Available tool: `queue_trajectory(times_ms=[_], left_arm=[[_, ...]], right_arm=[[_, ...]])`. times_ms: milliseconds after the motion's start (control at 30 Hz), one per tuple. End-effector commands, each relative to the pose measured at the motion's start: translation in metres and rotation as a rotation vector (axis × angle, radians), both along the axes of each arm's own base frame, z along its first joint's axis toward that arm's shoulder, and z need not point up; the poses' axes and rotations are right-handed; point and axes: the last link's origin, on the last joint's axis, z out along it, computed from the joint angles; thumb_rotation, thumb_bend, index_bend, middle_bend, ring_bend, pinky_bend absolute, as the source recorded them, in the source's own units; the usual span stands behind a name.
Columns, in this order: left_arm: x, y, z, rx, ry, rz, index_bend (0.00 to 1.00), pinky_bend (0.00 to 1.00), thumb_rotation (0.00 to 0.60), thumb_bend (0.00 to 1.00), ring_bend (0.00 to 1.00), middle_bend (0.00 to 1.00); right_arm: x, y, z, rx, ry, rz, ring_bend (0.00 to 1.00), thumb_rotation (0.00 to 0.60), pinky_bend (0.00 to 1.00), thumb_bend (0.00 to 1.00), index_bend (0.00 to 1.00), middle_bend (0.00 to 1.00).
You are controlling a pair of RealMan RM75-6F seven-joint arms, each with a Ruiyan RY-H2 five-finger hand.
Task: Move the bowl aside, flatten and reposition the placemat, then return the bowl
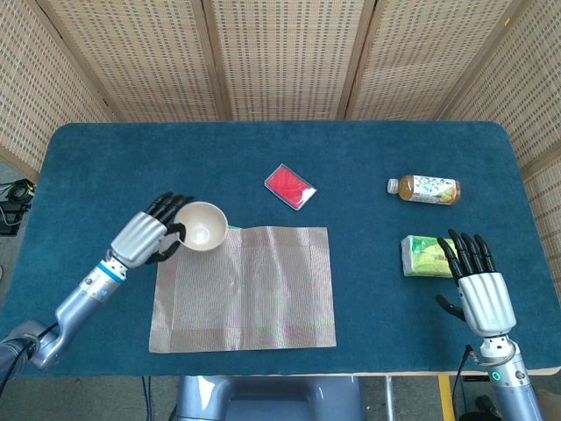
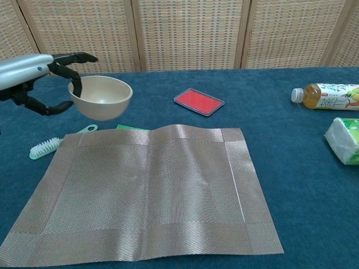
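Observation:
My left hand [image 1: 151,235] [image 2: 42,78] grips the cream bowl [image 1: 202,226] [image 2: 101,97] by its rim and holds it in the air over the placemat's far left corner. The shiny woven placemat [image 1: 244,288] [image 2: 147,190] lies flat at the table's front centre, with a slight ridge along its far edge. My right hand [image 1: 479,285] is open, fingers spread, at the front right just beside the tissue pack; the chest view does not show it.
A mint brush [image 2: 49,144] lies left of the mat, and a green item [image 2: 132,128] peeks from under the mat's far edge. A red case [image 1: 289,186] sits behind the mat. A tea bottle [image 1: 425,189] and a tissue pack [image 1: 424,255] are at the right.

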Motion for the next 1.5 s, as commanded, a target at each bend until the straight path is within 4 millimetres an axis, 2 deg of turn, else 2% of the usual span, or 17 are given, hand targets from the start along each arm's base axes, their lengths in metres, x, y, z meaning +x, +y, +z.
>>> queue_trajectory(times_ms=[33,267,433,967,1033,1067,1100,1167,1200,1267,1500], left_arm=[[0.034,-0.04,-0.018,-0.103,0.087,-0.153,0.76,0.0,0.6,0.53,0.0,0.0],[0.047,-0.08,-0.052,-0.25,0.126,-0.219,0.77,0.0,0.6,0.53,0.0,0.0],[0.045,-0.096,-0.066,-0.28,0.176,-0.258,0.77,0.0,0.6,0.53,0.0,0.0],[0.031,-0.099,-0.089,-0.25,0.219,-0.304,0.75,0.0,0.6,0.53,0.0,0.0],[0.03,-0.099,-0.09,-0.246,0.226,-0.307,0.68,0.0,0.6,0.49,0.0,0.0],[0.029,-0.099,-0.089,-0.248,0.23,-0.307,0.55,0.0,0.6,0.37,0.0,0.0],[0.028,-0.099,-0.089,-0.246,0.238,-0.307,0.35,0.0,0.6,0.21,0.0,0.0],[0.025,-0.097,-0.081,-0.233,0.24,-0.296,0.07,0.0,0.6,0.02,0.0,0.0],[0.025,-0.097,-0.079,-0.232,0.233,-0.291,0.0,0.0,0.6,0.0,0.0,0.0],[0.025,-0.096,-0.073,-0.23,0.214,-0.278,0.0,0.0,0.6,0.0,0.0,0.0],[0.025,-0.09,-0.035,-0.131,0.141,-0.228,0.0,0.0,0.6,0.0,0.0,0.0]], right_arm=[[0.0,0.0,0.001,-0.002,-0.002,0.0,0.0,0.6,0.0,0.0,0.02,0.0],[-0.001,0.001,0.002,-0.012,0.004,-0.001,0.0,0.6,0.0,0.0,0.02,0.0],[-0.001,0.0,0.002,-0.014,0.004,-0.004,0.0,0.6,0.0,0.0,0.02,0.0],[-0.001,0.0,0.002,-0.014,0.004,-0.004,0.0,0.6,0.0,0.0,0.02,0.0],[-0.001,0.0,0.002,-0.014,0.002,-0.004,0.0,0.6,0.0,0.0,0.02,0.0],[-0.001,0.0,0.002,-0.014,0.002,-0.004,0.0,0.6,0.0,0.0,0.02,0.0],[-0.001,0.0,0.003,-0.015,0.002,-0.004,0.0,0.6,0.0,0.0,0.02,0.0],[-0.001,0.0,0.003,-0.015,0.0,-0.005,0.0,0.6,0.0,0.0,0.02,0.0],[-0.001,0.0,0.003,-0.014,0.0,-0.005,0.0,0.6,0.0,0.0,0.02,0.0],[-0.001,0.0,0.003,-0.013,-0.002,-0.005,0.0,0.6,0.0,0.0,0.02,0.0],[0.0,0.001,0.004,-0.014,-0.006,-0.001,0.0,0.6,0.0,0.0,0.02,0.0]])
